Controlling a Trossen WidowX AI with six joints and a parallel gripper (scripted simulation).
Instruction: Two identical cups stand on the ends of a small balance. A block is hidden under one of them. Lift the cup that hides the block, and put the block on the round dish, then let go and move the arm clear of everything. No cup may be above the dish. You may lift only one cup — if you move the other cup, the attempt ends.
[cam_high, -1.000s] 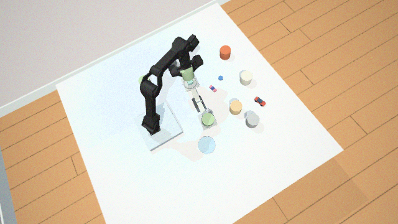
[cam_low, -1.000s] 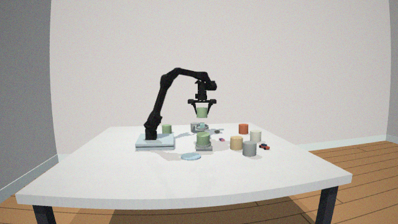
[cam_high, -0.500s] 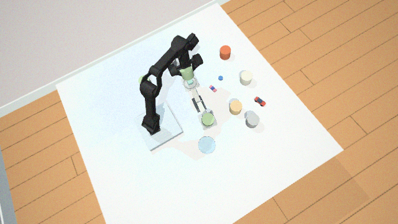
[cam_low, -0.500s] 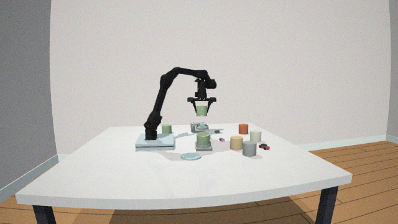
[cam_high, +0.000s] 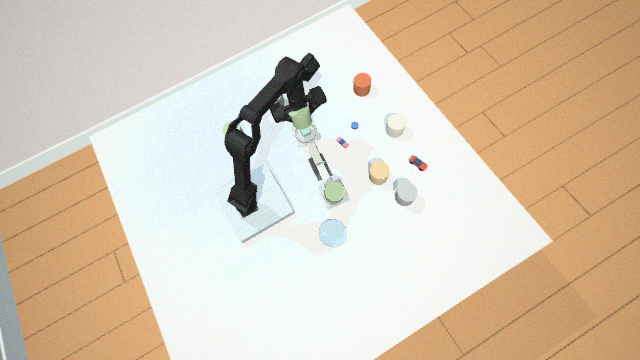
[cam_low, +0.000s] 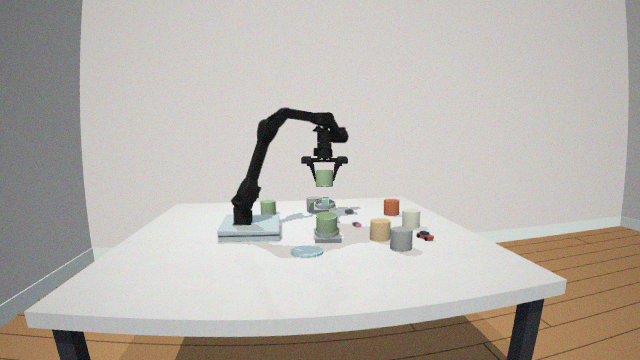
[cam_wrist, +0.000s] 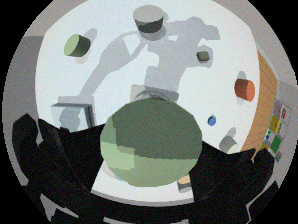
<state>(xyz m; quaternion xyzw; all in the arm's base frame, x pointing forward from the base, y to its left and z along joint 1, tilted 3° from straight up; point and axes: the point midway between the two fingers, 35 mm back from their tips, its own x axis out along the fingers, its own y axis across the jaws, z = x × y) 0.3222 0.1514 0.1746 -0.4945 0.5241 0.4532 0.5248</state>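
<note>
My gripper (cam_high: 301, 119) (cam_low: 324, 179) (cam_wrist: 150, 131) is shut on a green cup (cam_high: 301, 116) (cam_low: 324, 176) (cam_wrist: 150, 165), held upright in the air above the far end of the balance (cam_high: 313, 151) (cam_low: 328, 237). A small teal block (cam_high: 305, 132) (cam_low: 325, 201) sits uncovered on that far end, below the cup. In the wrist view the held cup hides the block. The other green cup (cam_high: 334, 192) (cam_low: 326, 223) stands on the near end. The round pale blue dish (cam_high: 332, 233) (cam_low: 307, 251) lies on the table in front of the near end, with nothing on it.
Right of the balance stand a tan cup (cam_high: 379, 173) (cam_low: 380, 229), a grey cup (cam_high: 406, 193) (cam_low: 401, 239), a cream cup (cam_high: 395, 125) and an orange cup (cam_high: 362, 84). A toy car (cam_high: 418, 163) is beyond. Another green cup (cam_low: 268, 207) (cam_wrist: 77, 46) stands behind the arm's base.
</note>
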